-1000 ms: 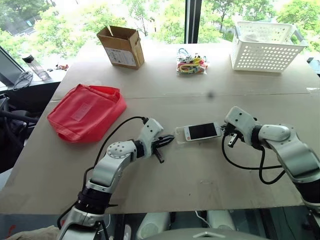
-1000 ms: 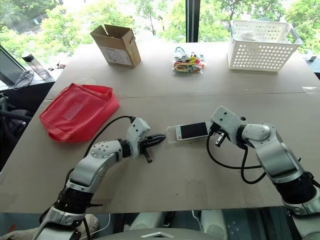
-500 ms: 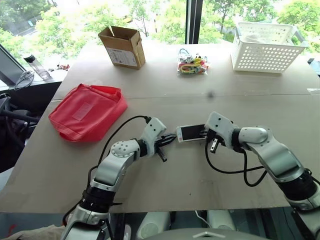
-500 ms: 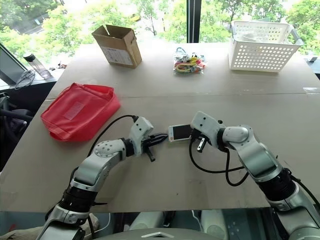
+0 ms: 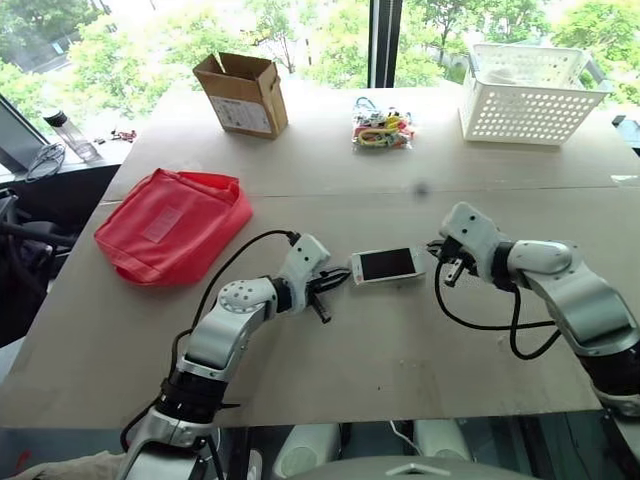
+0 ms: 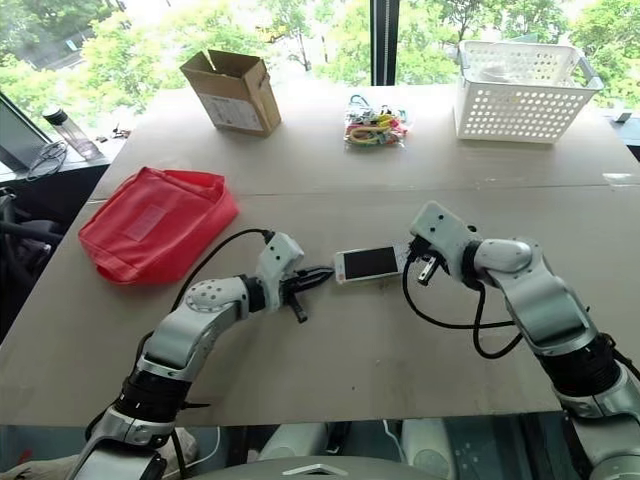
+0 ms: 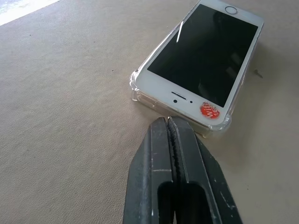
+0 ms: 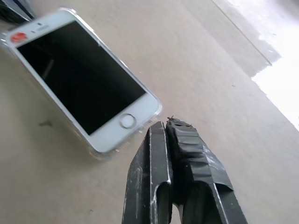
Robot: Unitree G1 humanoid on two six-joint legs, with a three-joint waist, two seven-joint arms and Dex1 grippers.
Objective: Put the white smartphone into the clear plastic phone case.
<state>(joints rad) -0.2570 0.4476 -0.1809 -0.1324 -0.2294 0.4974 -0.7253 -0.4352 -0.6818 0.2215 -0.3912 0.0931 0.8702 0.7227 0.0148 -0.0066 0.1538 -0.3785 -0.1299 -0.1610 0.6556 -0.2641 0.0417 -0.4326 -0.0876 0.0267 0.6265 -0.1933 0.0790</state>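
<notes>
A wide tan table [image 5: 400,340] stands before tall windows full of green trees, with a cardboard box [image 5: 243,93], a white basket [image 5: 530,92], a bundle of coloured bands [image 5: 381,129] and a red pouch [image 5: 172,225] spread along its far and left parts. Near the middle lies the white smartphone [image 5: 386,265], screen up, and it sits inside the clear plastic phone case [image 7: 142,97], whose transparent lip runs round the phone's edge and corners. The left gripper [image 5: 334,282] hovers just beside the phone's left end, its two black fingers pressed together on nothing; the right gripper [image 5: 440,262] is near the other end, also pinched closed and empty. As I see it, the fitting looks mostly done: the case wraps the corners that show. What may remain is a last press to seat any edge that has not snapped in, which I cannot judge from here
</notes>
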